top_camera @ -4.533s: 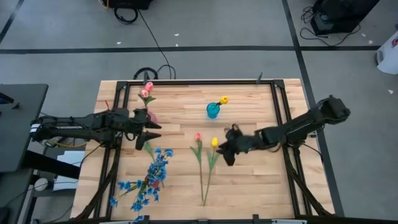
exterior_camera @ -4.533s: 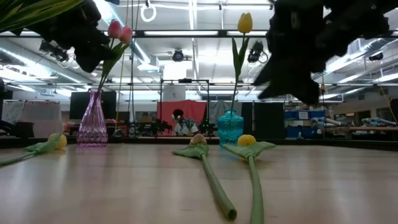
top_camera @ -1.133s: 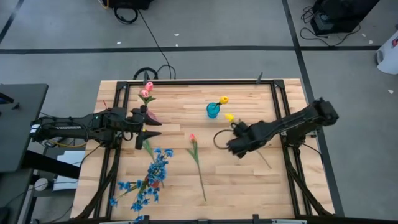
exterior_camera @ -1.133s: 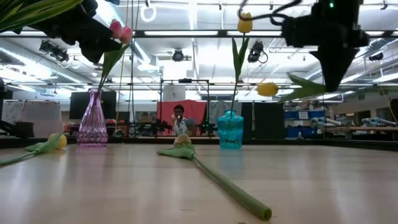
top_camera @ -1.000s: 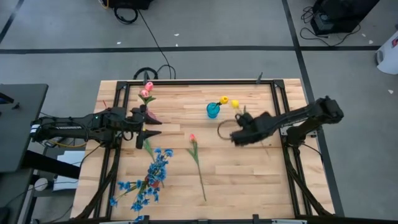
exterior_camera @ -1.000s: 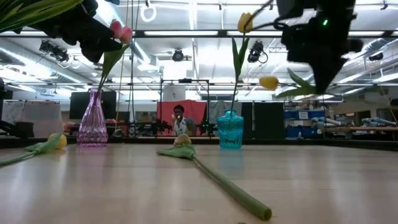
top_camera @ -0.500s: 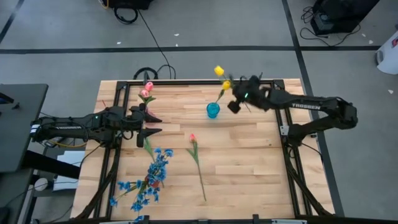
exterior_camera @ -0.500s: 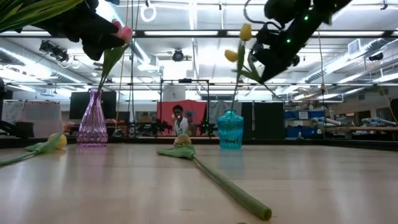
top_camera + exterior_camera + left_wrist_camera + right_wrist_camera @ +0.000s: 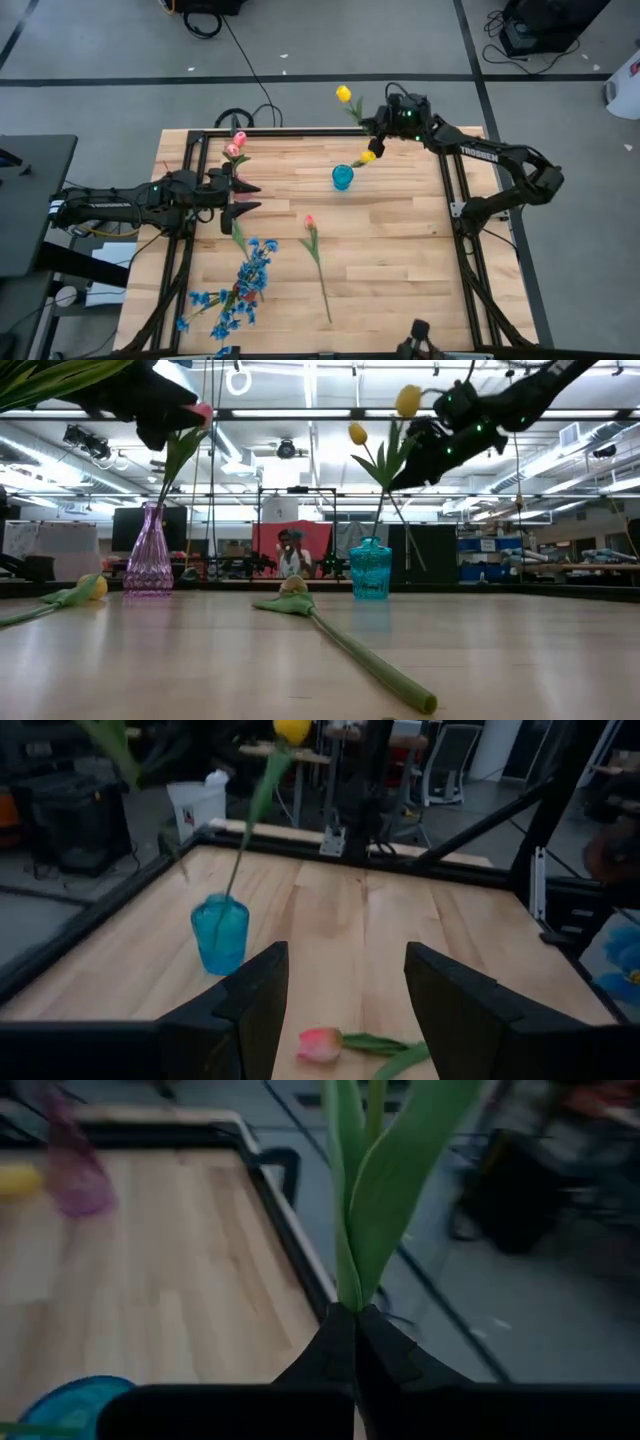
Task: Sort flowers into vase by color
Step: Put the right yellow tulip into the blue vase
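From above, the right gripper (image 9: 375, 128) is holding a yellow tulip (image 9: 344, 95) over the table's far edge, above the blue vase (image 9: 342, 177). Level with the table, that tulip (image 9: 358, 434) is hanging tilted beside the vase's own yellow tulip (image 9: 407, 401). The left gripper (image 9: 340, 982) is hovering part open. The right wrist camera is showing fingers (image 9: 340, 1342) pinching the stem.

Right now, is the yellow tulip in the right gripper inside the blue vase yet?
Not yet. The right gripper holds the yellow tulip raised above the blue vase, its stem end apparently clear of the rim.
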